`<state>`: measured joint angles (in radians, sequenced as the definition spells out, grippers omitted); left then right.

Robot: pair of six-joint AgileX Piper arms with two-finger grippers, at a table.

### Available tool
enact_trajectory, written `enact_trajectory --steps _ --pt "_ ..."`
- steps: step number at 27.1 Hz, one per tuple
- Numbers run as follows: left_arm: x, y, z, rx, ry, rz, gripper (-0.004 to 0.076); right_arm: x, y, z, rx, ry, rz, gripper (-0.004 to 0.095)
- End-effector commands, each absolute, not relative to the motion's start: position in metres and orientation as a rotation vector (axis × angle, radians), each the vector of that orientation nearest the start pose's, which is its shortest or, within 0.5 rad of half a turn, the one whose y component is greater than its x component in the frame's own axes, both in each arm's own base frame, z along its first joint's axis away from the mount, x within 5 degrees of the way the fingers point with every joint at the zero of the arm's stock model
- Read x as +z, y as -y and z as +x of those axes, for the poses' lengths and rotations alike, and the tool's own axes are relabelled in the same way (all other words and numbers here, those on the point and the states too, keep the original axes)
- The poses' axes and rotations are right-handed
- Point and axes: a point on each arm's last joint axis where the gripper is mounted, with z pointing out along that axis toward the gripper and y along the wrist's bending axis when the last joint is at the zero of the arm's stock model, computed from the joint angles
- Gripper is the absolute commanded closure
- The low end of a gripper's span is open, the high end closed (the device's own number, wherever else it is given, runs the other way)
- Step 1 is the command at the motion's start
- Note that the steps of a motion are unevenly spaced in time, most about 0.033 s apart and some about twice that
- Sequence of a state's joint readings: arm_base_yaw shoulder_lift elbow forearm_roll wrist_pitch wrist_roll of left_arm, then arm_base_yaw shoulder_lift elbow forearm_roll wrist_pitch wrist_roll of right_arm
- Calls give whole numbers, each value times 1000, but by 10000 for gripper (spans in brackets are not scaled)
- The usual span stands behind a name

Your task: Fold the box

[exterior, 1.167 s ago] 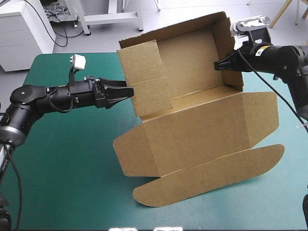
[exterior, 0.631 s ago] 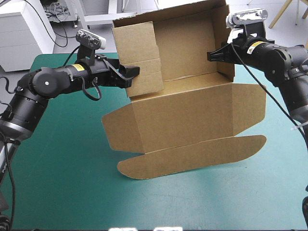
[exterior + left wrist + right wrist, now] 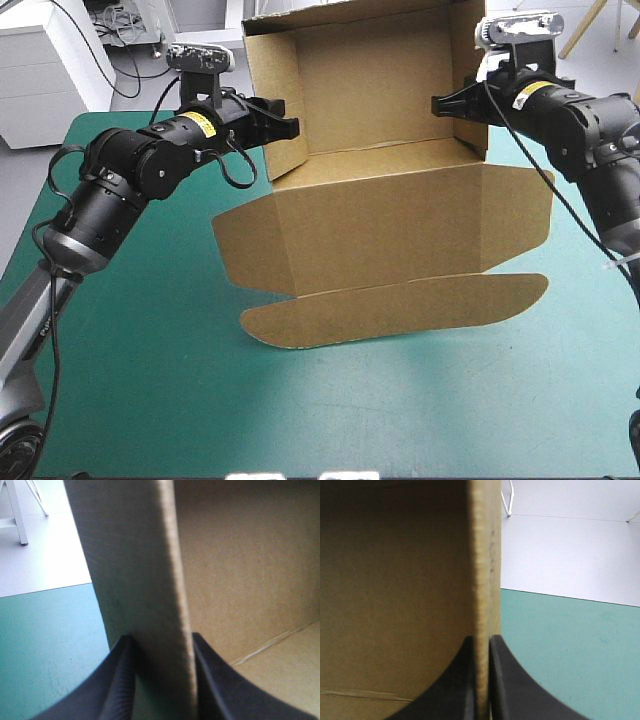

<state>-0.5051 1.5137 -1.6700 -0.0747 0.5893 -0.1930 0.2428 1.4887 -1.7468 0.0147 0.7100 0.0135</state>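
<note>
Altogether one box [image 3: 380, 220], left gripper [image 3: 285, 125] closing and right gripper [image 3: 445, 103] tight on it.

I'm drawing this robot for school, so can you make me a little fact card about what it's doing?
Box: brown board, back and side walls raised
Lid: lying flat, toward the table's near edge
Left claw: closing on the left wall
Right claw: shut on the right wall
Table: teal-green cover
</note>
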Motion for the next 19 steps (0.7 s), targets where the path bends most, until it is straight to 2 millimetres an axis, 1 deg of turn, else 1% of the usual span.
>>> enact_trajectory --steps 1,2,6,9,11,15,19 --pt "491 178 284 -663 -1760 256 682 513 -83 300 307 -1769 -173 920" --pt "493 181 282 -670 -1739 264 734 512 -83 299 316 -1786 -174 920" --pt "492 183 283 -672 -1730 266 734 506 -84 301 306 -1824 -199 920" --pt "477 186 292 -640 -1816 277 734 492 -90 310 309 -1906 -220 920" --pt "463 190 300 -615 -1896 292 734 478 -99 318 315 -1973 -246 920" --pt "431 194 316 -519 -2063 330 734 445 -117 336 335 -2135 -291 920" --pt "401 196 328 -382 -2214 385 734 410 -127 354 379 -2300 -300 922"
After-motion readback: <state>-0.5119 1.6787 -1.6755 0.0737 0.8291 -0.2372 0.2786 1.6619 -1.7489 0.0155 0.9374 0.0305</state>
